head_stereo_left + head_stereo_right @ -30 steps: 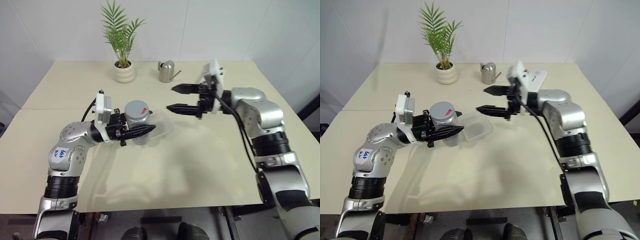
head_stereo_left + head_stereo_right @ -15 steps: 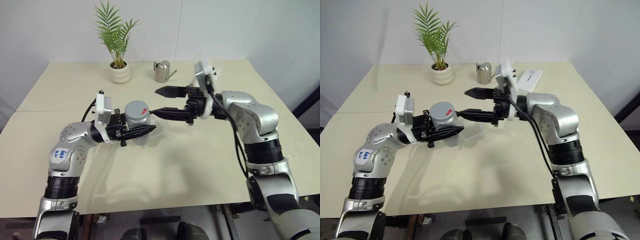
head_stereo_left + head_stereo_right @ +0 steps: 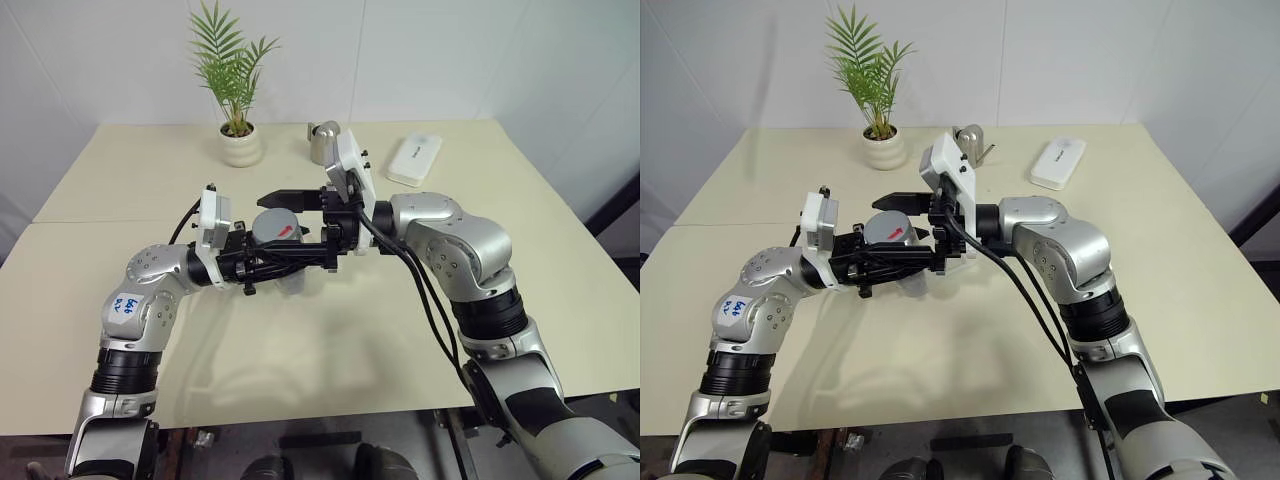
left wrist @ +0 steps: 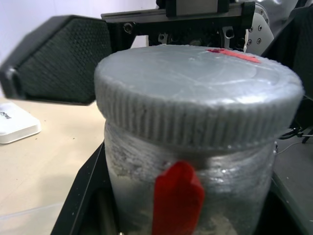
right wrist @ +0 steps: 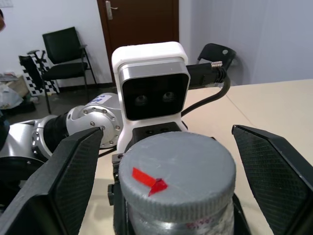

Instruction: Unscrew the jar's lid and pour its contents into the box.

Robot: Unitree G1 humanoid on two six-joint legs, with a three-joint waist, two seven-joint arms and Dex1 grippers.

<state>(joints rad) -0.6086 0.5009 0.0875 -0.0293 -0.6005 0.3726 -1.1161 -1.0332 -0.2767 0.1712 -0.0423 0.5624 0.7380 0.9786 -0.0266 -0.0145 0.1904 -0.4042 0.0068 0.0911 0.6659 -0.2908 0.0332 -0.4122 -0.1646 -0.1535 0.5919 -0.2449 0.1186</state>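
My left gripper [image 3: 280, 258] is shut on the jar [image 4: 195, 176], a small clear cylinder held upright above the table. The grey lid [image 5: 176, 176] with its red mark sits screwed on top. My right gripper [image 3: 290, 228] reaches in from the right, open, with one finger on either side of the lid [image 3: 279, 224] and a gap on both sides. The jar's cloudy wall hides the contents. Of the box, a faint clear edge [image 4: 34, 211] shows on the table beyond the jar; the arms cover the rest.
A white oblong case [image 3: 413, 160] lies at the back right of the table [image 3: 380, 330]. A potted palm [image 3: 241, 147] and a metal watering can [image 3: 320, 138] stand along the back edge.
My right gripper has swung left toward the jar, and its open fingers now flank the lid. The left gripper and jar have stayed put.
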